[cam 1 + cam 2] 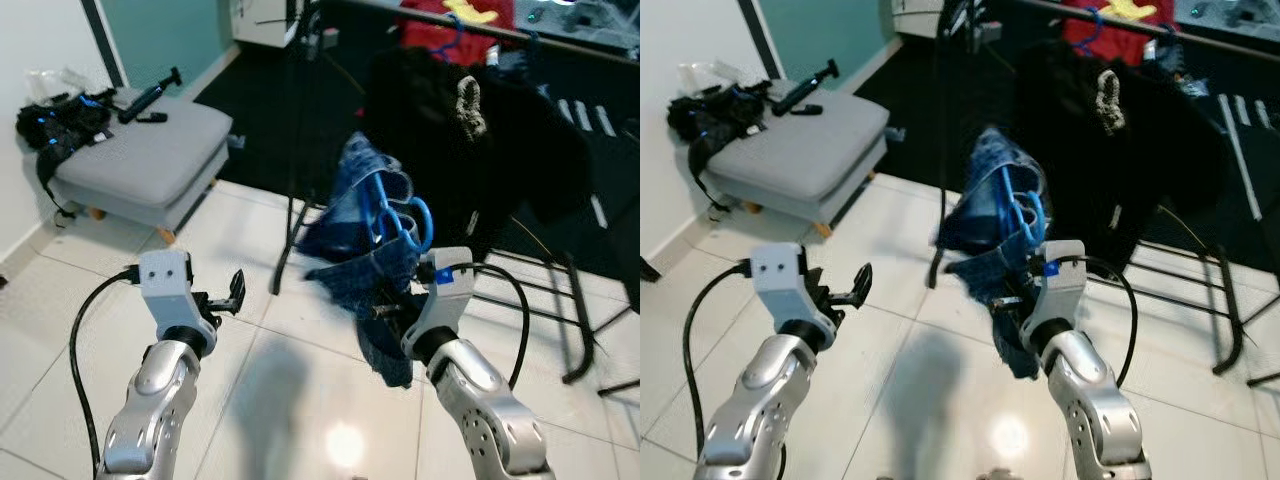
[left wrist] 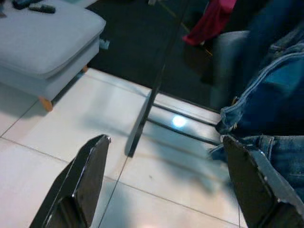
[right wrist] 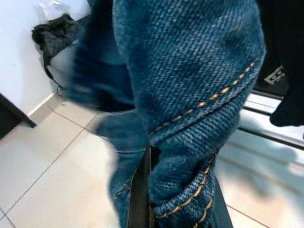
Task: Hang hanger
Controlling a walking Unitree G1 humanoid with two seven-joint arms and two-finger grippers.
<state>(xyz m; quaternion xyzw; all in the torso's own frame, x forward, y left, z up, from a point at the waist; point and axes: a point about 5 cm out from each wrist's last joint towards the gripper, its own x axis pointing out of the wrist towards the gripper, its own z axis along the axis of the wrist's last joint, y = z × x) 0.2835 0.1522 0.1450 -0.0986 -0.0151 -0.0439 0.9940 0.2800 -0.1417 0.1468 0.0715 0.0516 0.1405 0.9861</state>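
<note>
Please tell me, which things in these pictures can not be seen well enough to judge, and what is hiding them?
- Right gripper: in the head views the denim garment wraps it, so the finger state is unclear; the right wrist view shows denim held between the fingers.
- Blue hanger: mostly buried in the denim; its grip point is hidden.
- Clothes rack rail: cut off by the top edge.
- Left gripper: open, empty.

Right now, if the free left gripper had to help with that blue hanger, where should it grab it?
Probably the blue hanger's exposed loop above the jeans, coming from the robot's left: the left gripper is open on that side, while denim covers the lower part.
</note>
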